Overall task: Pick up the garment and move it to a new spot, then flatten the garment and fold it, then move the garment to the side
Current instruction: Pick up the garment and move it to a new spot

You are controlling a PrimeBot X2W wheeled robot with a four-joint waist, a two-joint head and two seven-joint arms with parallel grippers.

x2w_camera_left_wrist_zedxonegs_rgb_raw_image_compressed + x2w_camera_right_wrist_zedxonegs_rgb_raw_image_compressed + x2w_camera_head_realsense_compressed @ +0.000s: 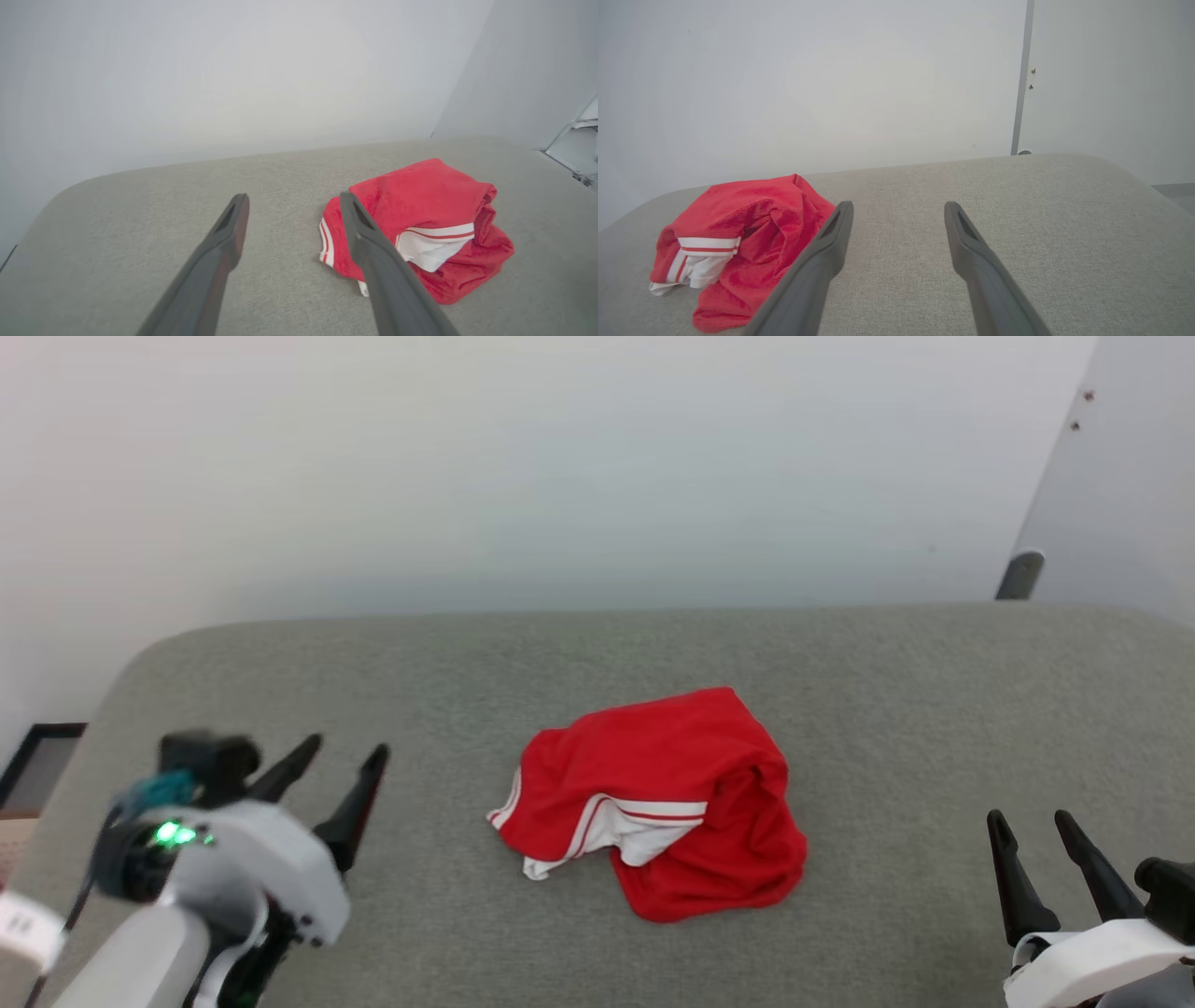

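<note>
So the garment (pixel 658 803) is found dumped in a crumpled heap roughly midway across the grey padded surface (pixel 840 653). The red cloth is bunched over a white panel, and the striped trim pokes out on the near left side. Nothing is being held: the left gripper (pixel 345 747) is in motion well off to the heap's left and the right gripper (pixel 1031 817) well off to its right, with fingers spread wide on both. Whether this counts as the new spot can't be told, but flattening and folding clearly haven't been done. Next, probably, the arms need to be brought in and two edges pinched, the striped hem being the easy target, so the cloth can be pulled out flat without more bunching.
</note>
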